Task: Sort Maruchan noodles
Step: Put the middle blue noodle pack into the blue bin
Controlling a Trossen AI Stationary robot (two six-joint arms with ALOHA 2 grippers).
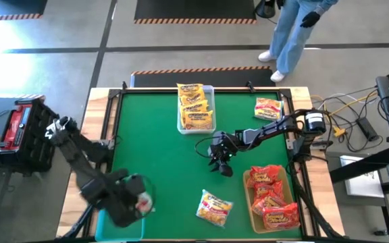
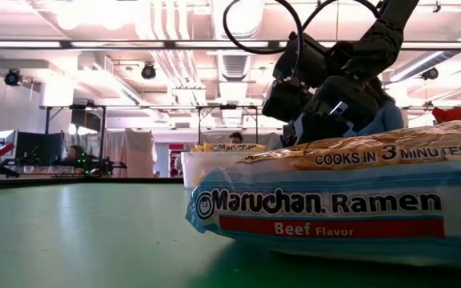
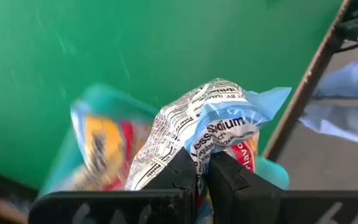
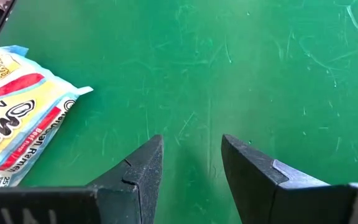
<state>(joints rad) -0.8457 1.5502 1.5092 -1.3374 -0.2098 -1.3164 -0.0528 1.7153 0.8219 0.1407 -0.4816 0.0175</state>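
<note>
My left end effector [image 3: 202, 177] is clamped on a pale-blue packet [image 3: 219, 124] over the teal bin [image 1: 123, 228]. My right end effector [image 4: 191, 155] hovers parted and empty above the table [image 4: 260, 62], a beef packet [image 4: 17, 118] just beside it.

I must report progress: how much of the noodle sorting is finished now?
Mostly done: yellow-orange packets fill the clear bin, red packets the right bin. In hand: left tool grips a blue-trimmed packet. Left: beef packet and far-corner packet; right tool open.

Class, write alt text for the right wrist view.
The open right gripper hovers over bare green table, holding nothing. A blue-edged Maruchan beef ramen packet lies flat off to one side.
</note>
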